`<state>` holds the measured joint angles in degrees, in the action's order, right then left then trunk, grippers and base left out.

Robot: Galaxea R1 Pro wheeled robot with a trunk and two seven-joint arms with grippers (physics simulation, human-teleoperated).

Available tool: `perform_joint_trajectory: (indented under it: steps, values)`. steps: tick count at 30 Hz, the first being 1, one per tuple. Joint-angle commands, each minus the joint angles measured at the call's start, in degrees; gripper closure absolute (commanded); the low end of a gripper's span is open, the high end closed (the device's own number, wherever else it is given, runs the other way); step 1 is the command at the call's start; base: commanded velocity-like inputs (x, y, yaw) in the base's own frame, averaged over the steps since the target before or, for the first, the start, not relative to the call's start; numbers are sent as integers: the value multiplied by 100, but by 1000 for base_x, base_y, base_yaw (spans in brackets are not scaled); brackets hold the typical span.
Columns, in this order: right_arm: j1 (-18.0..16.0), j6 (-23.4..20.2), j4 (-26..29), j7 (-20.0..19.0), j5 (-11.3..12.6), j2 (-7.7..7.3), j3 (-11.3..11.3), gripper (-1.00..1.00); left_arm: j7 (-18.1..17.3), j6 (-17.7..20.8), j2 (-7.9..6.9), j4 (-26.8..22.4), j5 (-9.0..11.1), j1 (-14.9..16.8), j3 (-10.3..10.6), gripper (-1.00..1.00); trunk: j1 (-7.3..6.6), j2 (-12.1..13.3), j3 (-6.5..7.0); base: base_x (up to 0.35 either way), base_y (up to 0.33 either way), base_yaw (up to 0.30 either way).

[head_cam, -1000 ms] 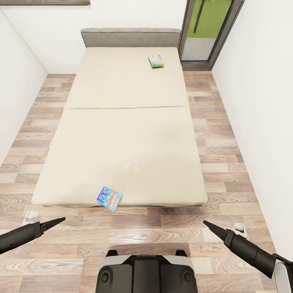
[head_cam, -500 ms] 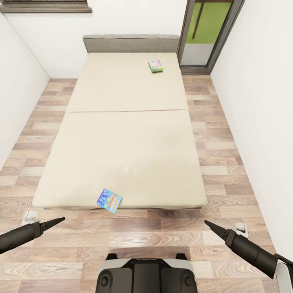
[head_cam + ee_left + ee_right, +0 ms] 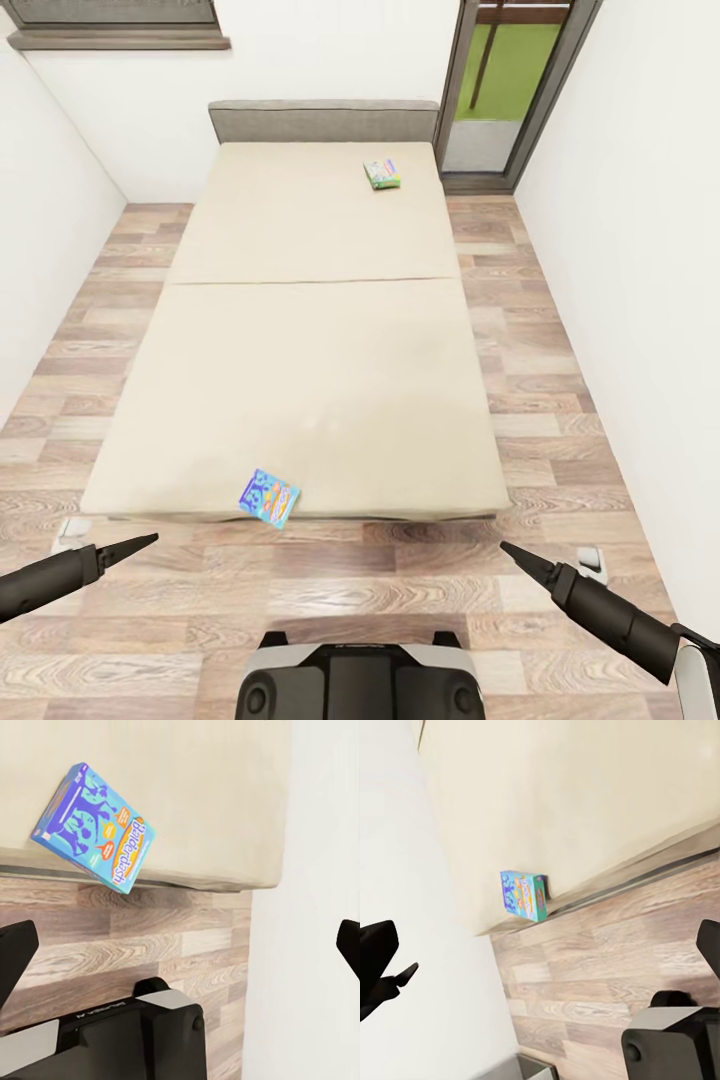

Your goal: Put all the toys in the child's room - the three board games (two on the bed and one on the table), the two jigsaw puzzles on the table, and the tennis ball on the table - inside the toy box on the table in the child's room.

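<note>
Two board games lie on the bed (image 3: pixel 300 350), a low bed with a beige sheet. The small blue one (image 3: pixel 269 497) sits at the foot edge, one corner hanging over the floor; it also appears as the blue box (image 3: pixel 94 827) in the left wrist view and the blue box (image 3: pixel 523 895) in the right wrist view. The white-and-green one (image 3: pixel 382 174) rests near the grey headboard, toward the right. My left gripper (image 3: pixel 140 543) and right gripper (image 3: pixel 515 555) hover over the floor short of the bed's foot, both open and empty. The table, toy box, puzzles and ball are out of view.
White walls close in on both sides, leaving strips of wood-plank floor (image 3: pixel 540 330) beside the bed. A dark-framed glass door (image 3: pixel 500 90) stands at the back right and a window (image 3: pixel 110 15) at the back left. My base (image 3: pixel 360 680) is at the bottom.
The whole picture has shifted: the bed sits slightly lower and smaller in view and more of the window shows, so the camera moved. Both boxes and both grippers keep their places.
</note>
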<state>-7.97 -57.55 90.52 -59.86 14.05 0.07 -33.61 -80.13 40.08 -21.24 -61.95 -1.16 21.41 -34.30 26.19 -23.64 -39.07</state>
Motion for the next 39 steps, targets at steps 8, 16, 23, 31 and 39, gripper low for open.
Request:
perform_joint_trajectory:
  steps: [8,16,23,31,39]
  values:
    - [-5,-20,1,-26,-18,1,-6,-100,-29,61,-3,-3,-10,3,-7,-100,3,-8,69,0,0,0]
    - [-3,-20,1,-26,-22,1,-15,-100,-29,60,-3,-1,-8,3,-6,-100,3,-8,144,0,0,0]
    - [-4,-20,1,-26,-24,0,-17,-100,-29,61,4,-1,-7,3,-6,-100,3,-8,210,0,0,0]
    - [-5,-20,1,-26,-28,1,-7,-100,-29,61,5,-5,-9,3,-6,-100,3,-8,285,0,0,0]
    - [-4,-20,1,-27,-32,1,-5,-100,-34,61,5,-1,-7,3,-6,-100,3,-8,360,-16,0,0]
